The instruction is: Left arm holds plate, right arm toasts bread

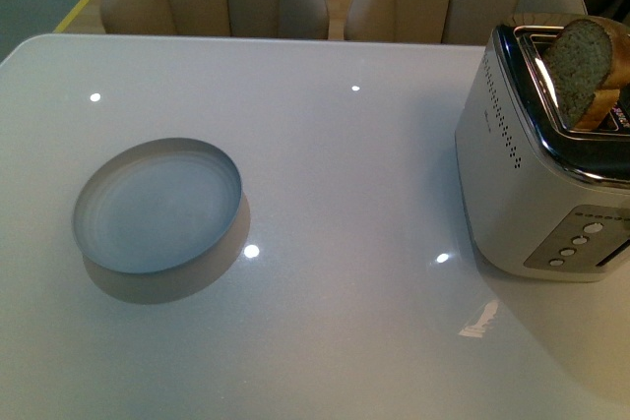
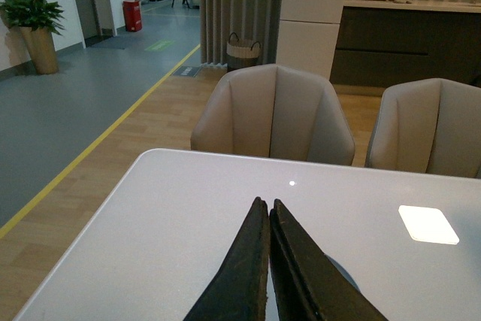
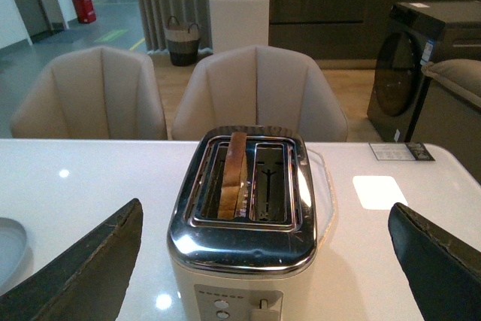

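Already, the bread (image 3: 236, 173) stands upright in one toaster (image 3: 244, 242) slot. The right gripper (image 3: 263, 261) hovers wide open and empty, facing it, probably ready to lift the slice. The left gripper (image 2: 268, 261), jaws pressed together on nothing, hangs above the plate (image 1: 157, 206), which lies unheld on the table (image 1: 345, 194).

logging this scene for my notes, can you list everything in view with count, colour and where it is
plate: 1, pale blue-grey, on the table's left side, empty
toaster: 1, silver and cream, two slots, on the table's right side
bread: 1 slice, light brown, standing in one toaster slot, top sticking out
table: 1, glossy white
chairs: 2, beige, behind the table
basket: 1, on the floor beyond the chairs
left gripper: 1, black, shut, above the table
right gripper: 1, black, open, facing the toaster
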Motion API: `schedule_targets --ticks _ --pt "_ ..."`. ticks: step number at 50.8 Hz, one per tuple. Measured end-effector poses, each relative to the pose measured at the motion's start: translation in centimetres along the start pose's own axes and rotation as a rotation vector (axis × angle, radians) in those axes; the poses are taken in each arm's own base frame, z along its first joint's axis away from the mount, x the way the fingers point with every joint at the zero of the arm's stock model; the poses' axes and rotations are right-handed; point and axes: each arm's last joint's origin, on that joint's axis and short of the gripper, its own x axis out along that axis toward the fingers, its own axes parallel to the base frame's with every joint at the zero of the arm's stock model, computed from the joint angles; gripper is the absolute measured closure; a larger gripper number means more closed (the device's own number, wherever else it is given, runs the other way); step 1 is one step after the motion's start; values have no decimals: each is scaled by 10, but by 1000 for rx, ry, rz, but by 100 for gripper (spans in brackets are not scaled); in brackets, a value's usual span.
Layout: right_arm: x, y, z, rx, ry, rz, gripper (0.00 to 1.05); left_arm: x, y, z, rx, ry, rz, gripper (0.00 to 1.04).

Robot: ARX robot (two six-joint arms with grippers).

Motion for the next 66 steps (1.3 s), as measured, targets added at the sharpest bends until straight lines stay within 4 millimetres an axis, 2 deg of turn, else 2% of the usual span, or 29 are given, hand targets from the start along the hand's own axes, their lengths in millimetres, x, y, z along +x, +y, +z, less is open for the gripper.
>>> schedule_targets --ticks 16,23,41,58,66 --pt "0 0 0 0 0 0 9 -6 0 0 0 0 0 102" --pt "0 0 0 0 0 0 9 -17 0 -3 0 10 0 102" --pt "0 0 0 0 0 0 9 -18 0 -3 0 5 0 100" --pt "0 0 0 0 0 0 9 -18 0 -3 0 5 0 45" --pt "0 0 0 0 0 0 9 -18 0 -3 0 5 0 7"
